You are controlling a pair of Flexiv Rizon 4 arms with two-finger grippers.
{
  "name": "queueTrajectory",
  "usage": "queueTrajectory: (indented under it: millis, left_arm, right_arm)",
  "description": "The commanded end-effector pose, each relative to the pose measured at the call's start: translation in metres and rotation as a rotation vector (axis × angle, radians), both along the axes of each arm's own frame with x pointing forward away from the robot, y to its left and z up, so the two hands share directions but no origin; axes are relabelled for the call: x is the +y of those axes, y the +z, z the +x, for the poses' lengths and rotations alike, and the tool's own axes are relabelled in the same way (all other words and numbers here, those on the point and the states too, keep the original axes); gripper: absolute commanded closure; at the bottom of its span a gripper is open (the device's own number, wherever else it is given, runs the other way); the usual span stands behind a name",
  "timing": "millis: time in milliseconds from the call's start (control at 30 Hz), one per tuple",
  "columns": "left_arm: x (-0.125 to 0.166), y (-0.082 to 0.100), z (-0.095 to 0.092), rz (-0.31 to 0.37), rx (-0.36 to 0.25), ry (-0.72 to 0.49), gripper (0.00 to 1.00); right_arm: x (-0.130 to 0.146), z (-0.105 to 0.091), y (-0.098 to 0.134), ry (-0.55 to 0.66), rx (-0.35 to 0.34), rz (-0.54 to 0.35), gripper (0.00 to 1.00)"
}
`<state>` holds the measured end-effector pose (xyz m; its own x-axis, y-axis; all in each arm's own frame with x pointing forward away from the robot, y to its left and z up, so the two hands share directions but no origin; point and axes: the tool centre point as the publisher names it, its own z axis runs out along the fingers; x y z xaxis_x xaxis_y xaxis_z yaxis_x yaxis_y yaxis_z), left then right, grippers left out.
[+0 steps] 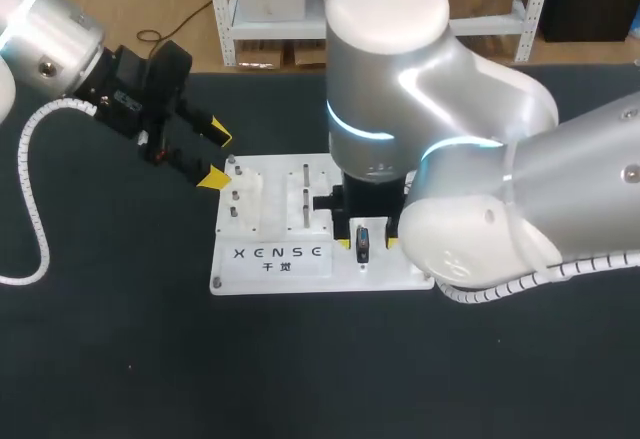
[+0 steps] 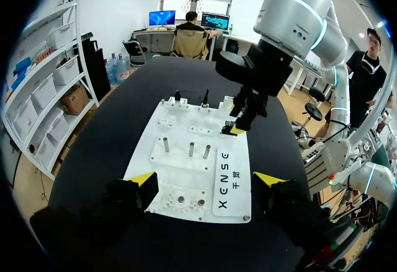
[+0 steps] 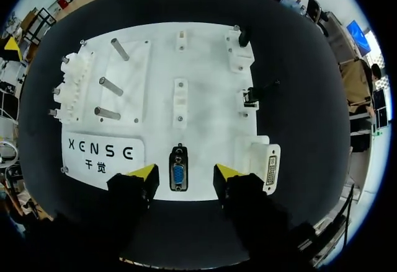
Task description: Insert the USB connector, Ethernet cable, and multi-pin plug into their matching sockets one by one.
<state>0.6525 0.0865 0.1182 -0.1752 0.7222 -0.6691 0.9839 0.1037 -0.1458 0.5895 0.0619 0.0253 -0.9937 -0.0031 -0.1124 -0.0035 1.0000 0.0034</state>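
A black tabletop (image 1: pixel 120 359) is seen, with a white board (image 3: pixel 205 55) laid flat on it. Three metal pins (image 3: pixel 110 86) are stood upright in a row on a raised white plate (image 3: pixel 136 67) of the board. Just beside that plate, at the board's corner, a panel with dark lettering (image 3: pixel 102 154) is fixed. At the board's end near the pins, a translucent block (image 2: pixel 186 191) is mounted, and several metal pegs stand up from it.

The multi-pin plug (image 3: pixel 178 176), a black shell with a blue pin face, sits upright on the white socket board (image 3: pixel 205 67) near its edge, just beside the printed label (image 3: pixel 102 154). A white multi-pin socket (image 3: pixel 271 170) stands at the neighbouring corner.
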Motion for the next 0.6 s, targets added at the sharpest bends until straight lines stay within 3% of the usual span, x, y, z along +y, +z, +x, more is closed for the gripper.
queueTrajectory:
  millis: [33,200,267,333,600]
  left_arm:
    - [0.000,0.000,-0.001,-0.002,-0.002,0.001,0.00]
    - [0.000,0.000,-0.001,-0.002,-0.002,0.001,0.00]
    - [0.000,0.000,-0.001,-0.002,-0.002,0.001,0.00]
    - [0.000,0.000,-0.001,-0.002,-0.002,0.001,0.00]
    - [0.000,0.000,-0.001,-0.002,-0.002,0.001,0.00]
  right_arm:
    - [0.004,0.003,-0.007,-0.001,0.011,0.001,0.56]
    - [0.008,0.004,-0.012,0.002,0.014,-0.007,0.62]
    - [0.008,0.004,-0.012,0.002,0.013,-0.010,0.76]
    - [0.009,0.004,-0.011,0.012,0.000,-0.012,0.98]
    - [0.006,-0.004,0.009,0.035,-0.063,-0.002,1.00]
